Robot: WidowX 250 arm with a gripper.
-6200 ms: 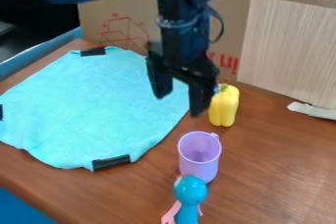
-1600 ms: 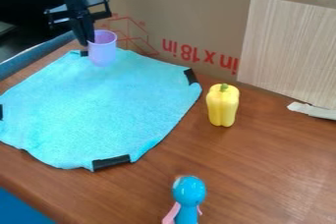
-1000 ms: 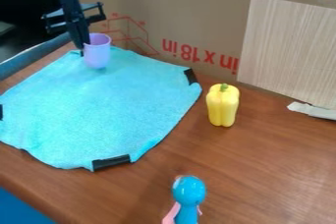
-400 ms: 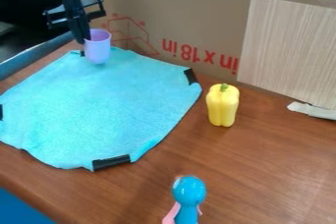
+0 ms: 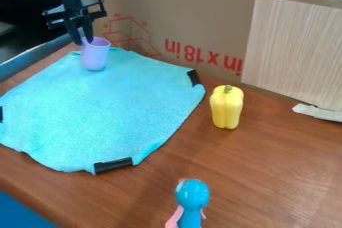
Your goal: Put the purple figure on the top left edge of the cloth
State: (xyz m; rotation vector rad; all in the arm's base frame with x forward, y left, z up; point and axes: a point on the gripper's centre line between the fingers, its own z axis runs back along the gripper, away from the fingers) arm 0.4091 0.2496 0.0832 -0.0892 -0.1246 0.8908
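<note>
The gripper [image 5: 83, 41] is at the top left, over the cloth's upper left edge. Its two fingers are slightly parted around the near-left rim of the purple cup [image 5: 95, 56], one outside the wall and the other at the cup's mouth. The cup is upright on the upper left part of the turquoise cloth [image 5: 107, 107], close to its edge. The cup's handle cannot be seen.
A yellow pepper [image 5: 227, 108] stands right of the cloth, and a blue toy figure [image 5: 192, 197] with pink arms is at the bottom. Cardboard [image 5: 180, 27] rises behind the wooden table [image 5: 267, 162]. Black clips [image 5: 113, 165] grip the cloth's edges.
From above the table's middle, the gripper has gone to the upper left with the cup. Since the last earlier frame, the cup is slightly lower and further left, and the fingers have opened.
</note>
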